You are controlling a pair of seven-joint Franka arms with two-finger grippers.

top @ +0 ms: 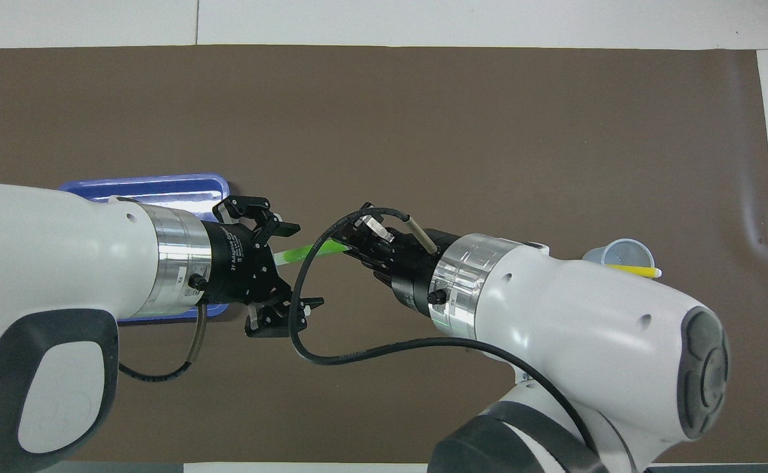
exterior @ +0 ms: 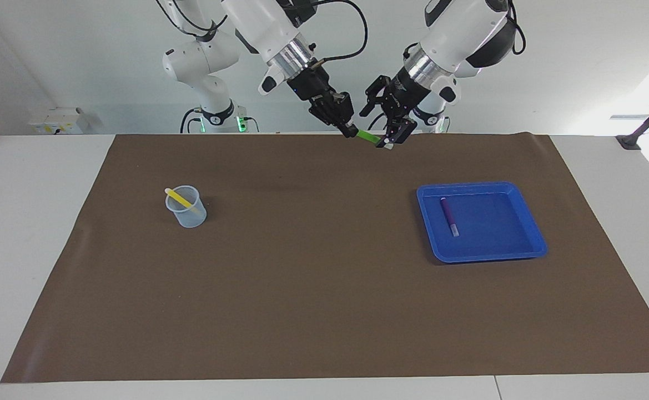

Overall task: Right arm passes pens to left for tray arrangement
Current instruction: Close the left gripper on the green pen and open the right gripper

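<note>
My right gripper [exterior: 351,130] [top: 349,247] is shut on the bright green pen [exterior: 367,135] [top: 306,251] and holds it in the air over the middle of the mat. The pen's pale end points toward my left gripper [exterior: 381,129] [top: 299,266]. That gripper is open, and the pale end lies between its spread fingers. The blue tray [exterior: 524,233] [top: 154,186] sits toward the left arm's end with the purple pen [exterior: 449,215] lying in it. In the overhead view my left arm hides the purple pen.
A translucent cup [exterior: 190,215] [top: 621,252] stands toward the right arm's end with the yellow pen [exterior: 177,197] [top: 634,269] leaning in it. A brown mat [exterior: 313,289] covers the table. A black cable [top: 331,355] loops beside my right gripper.
</note>
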